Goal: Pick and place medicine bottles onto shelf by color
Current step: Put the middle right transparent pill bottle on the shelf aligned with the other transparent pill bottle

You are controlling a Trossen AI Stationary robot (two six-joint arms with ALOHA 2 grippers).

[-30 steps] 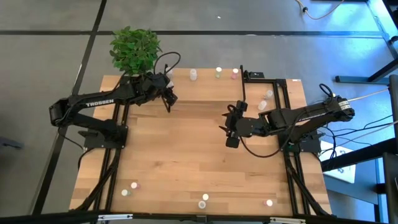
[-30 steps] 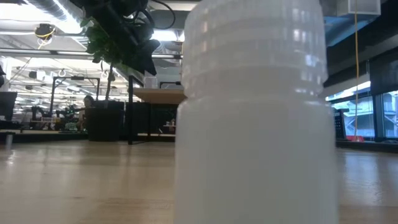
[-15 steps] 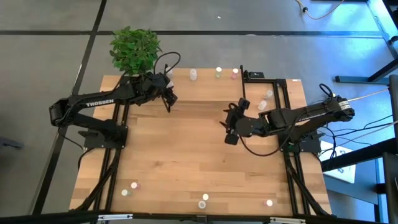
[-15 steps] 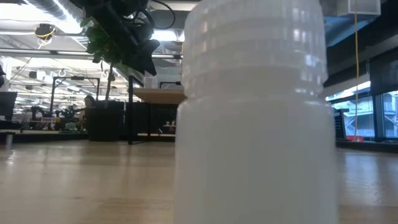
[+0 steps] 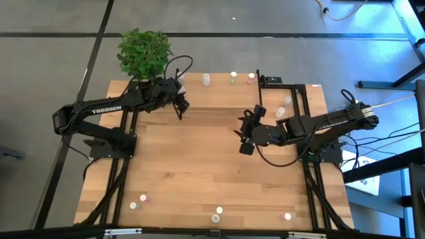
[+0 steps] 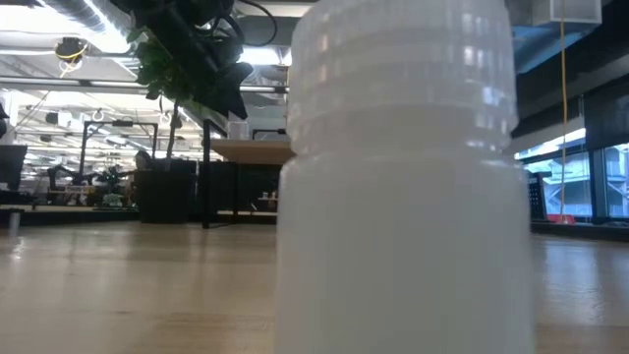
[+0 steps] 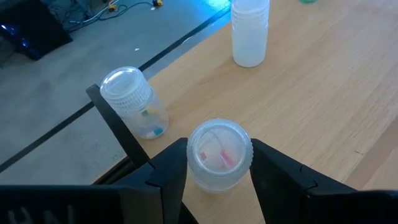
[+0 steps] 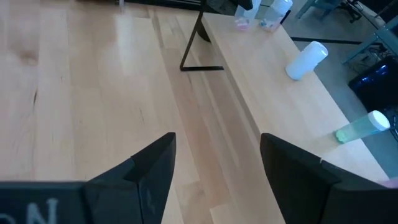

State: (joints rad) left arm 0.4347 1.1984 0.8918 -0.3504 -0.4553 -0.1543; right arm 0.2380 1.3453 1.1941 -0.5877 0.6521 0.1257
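Observation:
My left gripper point(image 5: 180, 105) hangs over the left end of the shelf point(image 5: 219, 94), a low light-wood board on black legs at the table's far side, and is part open around a clear medicine bottle point(image 7: 219, 160) with pink pills. Another white-capped bottle point(image 7: 134, 109) stands at the shelf's left corner. White point(image 5: 206, 79), green point(image 5: 233, 78) and pink point(image 5: 251, 78) bottles stand along the shelf's far edge. My right gripper point(image 5: 244, 137) hovers open over the table in front of the shelf's right part, nothing between its fingers point(image 8: 155, 165). My left gripper is not yet closed on the bottle's ribbed cap point(image 7: 194, 169), one finger on each side. The fingers slant down from the table's left. The bottle sits upright, cap up; its cap hides its foot, so I cannot tell whether it rests on the shelf.
Two bottles point(image 5: 283, 106) lie right of the shelf by the right arm. Several more bottles stand along the table's near edge point(image 5: 216, 217); one point(image 6: 403, 177) fills the low view. A potted plant point(image 5: 144, 53) stands behind the left arm. The table's middle is bare wood.

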